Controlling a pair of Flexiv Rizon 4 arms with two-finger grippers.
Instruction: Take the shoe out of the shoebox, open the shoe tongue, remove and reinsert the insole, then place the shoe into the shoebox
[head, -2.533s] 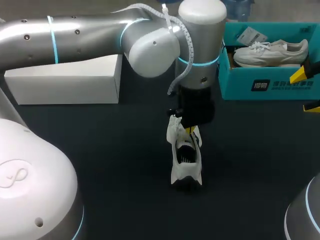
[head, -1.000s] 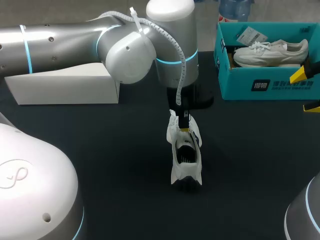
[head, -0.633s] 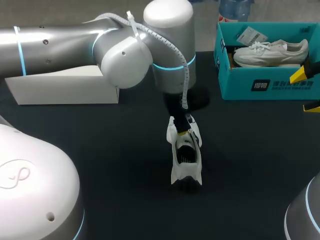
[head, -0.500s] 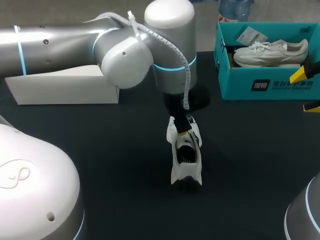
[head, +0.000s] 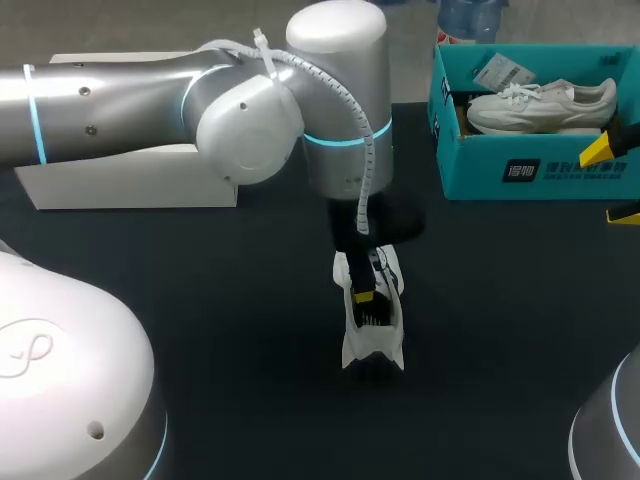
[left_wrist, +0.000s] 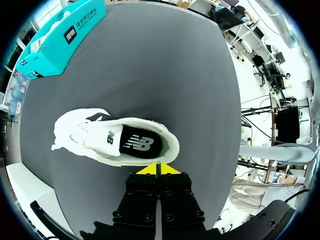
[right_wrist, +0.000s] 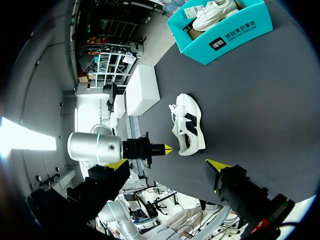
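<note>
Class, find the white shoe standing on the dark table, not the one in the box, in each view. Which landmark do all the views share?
Head view: the shoe is in the middle, under the left gripper.
Left wrist view: the shoe lies just ahead of the left gripper.
Right wrist view: the shoe lies between the teal shoebox and the left gripper.
Shared landmark: the teal shoebox.

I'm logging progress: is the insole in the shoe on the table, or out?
In: the left wrist view shows the black insole lying inside the white shoe, just ahead of the left gripper.
</note>
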